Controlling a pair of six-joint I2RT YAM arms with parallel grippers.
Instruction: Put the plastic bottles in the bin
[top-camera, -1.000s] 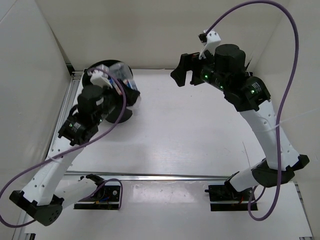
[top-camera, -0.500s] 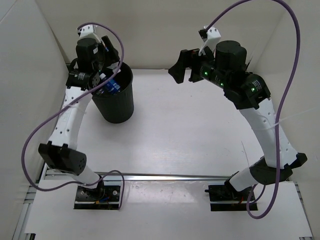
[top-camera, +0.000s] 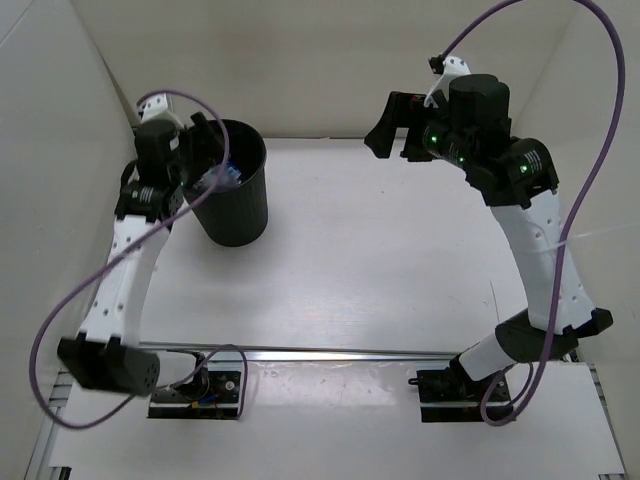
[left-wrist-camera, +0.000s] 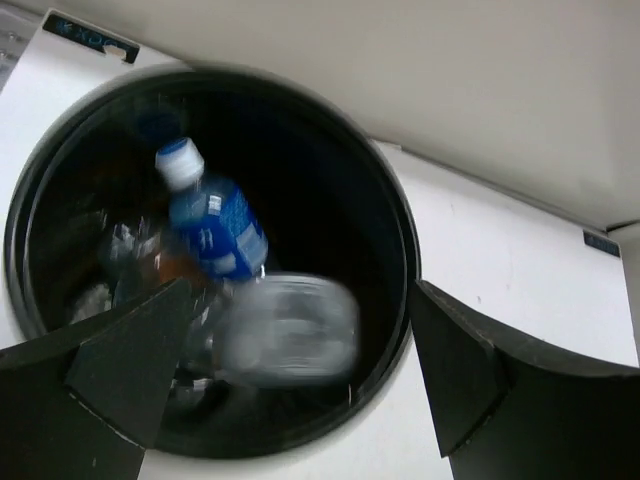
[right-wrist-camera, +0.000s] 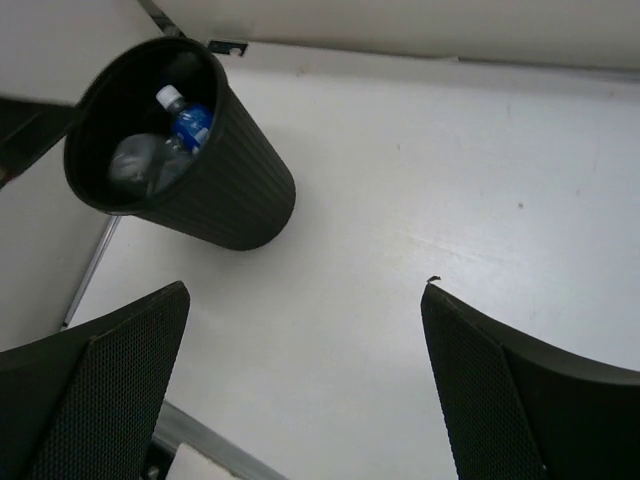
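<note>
The black bin (top-camera: 243, 208) stands at the table's back left. My left gripper (top-camera: 210, 157) hangs over its left rim, open, with nothing between the fingers. Looking down from the left wrist, a blurred clear bottle (left-wrist-camera: 290, 330) is loose inside the bin (left-wrist-camera: 402, 230), just under my left gripper (left-wrist-camera: 300, 290). Beside it leans a bottle with a blue label (left-wrist-camera: 216, 226) and white cap, and something orange (left-wrist-camera: 170, 268) shows beneath. My right gripper (top-camera: 393, 140) is open, raised at the back right; from there the bin (right-wrist-camera: 240, 190) shows the blue-label bottle (right-wrist-camera: 188, 120) and a clear bottle (right-wrist-camera: 135, 165).
White walls close in the table on the left, back and right. A metal rail (top-camera: 330, 352) runs along the near edge by the arm bases. My right gripper (right-wrist-camera: 306, 290) looks down on bare white tabletop (right-wrist-camera: 450, 180).
My left arm has swung to the bin's left rim and its jaws have opened, letting go of a bottle that now drops into the bin. The right arm shifted slightly right.
</note>
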